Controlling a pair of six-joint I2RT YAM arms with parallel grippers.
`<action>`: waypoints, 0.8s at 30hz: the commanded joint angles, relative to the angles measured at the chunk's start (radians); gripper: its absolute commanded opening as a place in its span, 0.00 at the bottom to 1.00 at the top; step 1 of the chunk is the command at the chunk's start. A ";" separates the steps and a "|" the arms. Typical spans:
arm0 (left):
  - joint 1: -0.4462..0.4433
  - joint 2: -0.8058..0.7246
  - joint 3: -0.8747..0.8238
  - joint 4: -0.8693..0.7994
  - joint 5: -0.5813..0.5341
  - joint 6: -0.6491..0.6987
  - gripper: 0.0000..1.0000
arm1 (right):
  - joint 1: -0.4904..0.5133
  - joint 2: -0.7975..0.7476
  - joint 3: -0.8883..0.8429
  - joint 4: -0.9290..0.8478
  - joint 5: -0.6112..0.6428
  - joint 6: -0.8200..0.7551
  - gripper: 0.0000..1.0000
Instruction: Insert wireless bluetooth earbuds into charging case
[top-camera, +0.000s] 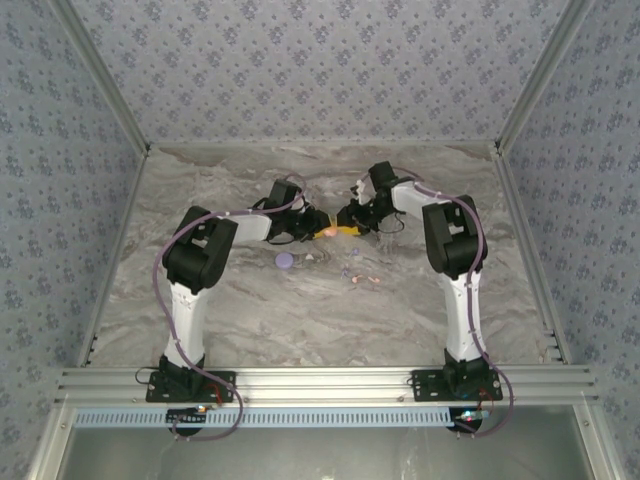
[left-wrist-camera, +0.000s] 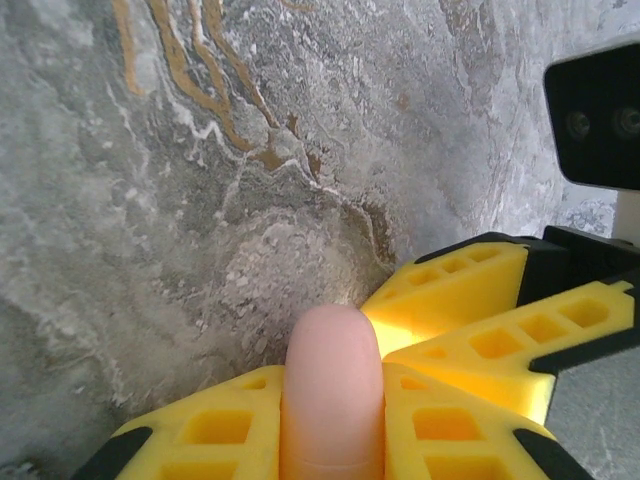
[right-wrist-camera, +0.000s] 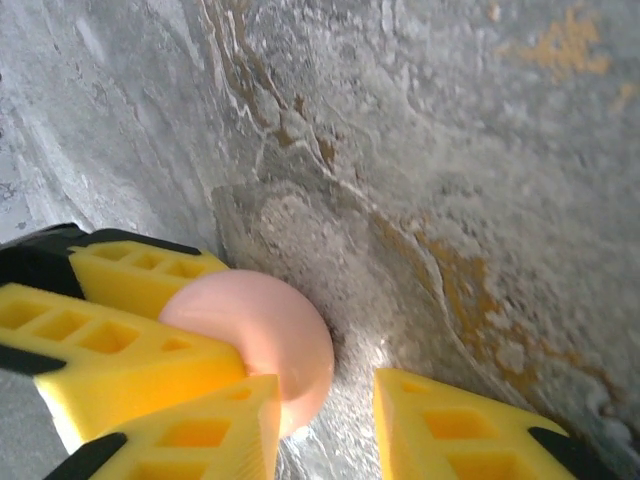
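Note:
The charging case (left-wrist-camera: 333, 385) is a smooth, rounded pale pink shell. My left gripper (left-wrist-camera: 333, 400) is shut on it, and its yellow fingers (left-wrist-camera: 210, 430) press both sides just above the marble table. In the top view the case (top-camera: 328, 230) glows between the two grippers at mid-table. My right gripper (right-wrist-camera: 325, 390) is open and faces the left one. The case (right-wrist-camera: 270, 335) lies against its left finger (right-wrist-camera: 215, 430), with the other finger well apart. The earbuds (top-camera: 350, 271) are tiny pale specks on the table in front of the grippers.
A round lilac disc (top-camera: 284, 261) lies on the marble table (top-camera: 250, 310) near the left arm's elbow, with a small white fleck (top-camera: 310, 258) beside it. Patterned walls and metal rails (top-camera: 320, 380) enclose the table. The right gripper's fingers (left-wrist-camera: 470, 300) crowd the left wrist view.

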 joint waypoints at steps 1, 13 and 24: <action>0.004 -0.070 0.012 -0.041 -0.004 0.057 0.17 | -0.022 -0.110 -0.047 0.018 0.023 0.013 0.35; 0.076 -0.294 0.017 -0.043 0.137 0.211 0.17 | -0.113 -0.467 -0.237 0.148 -0.068 -0.028 0.44; 0.079 -0.481 0.052 0.003 0.339 0.328 0.17 | -0.082 -0.629 -0.211 0.182 -0.237 -0.078 0.54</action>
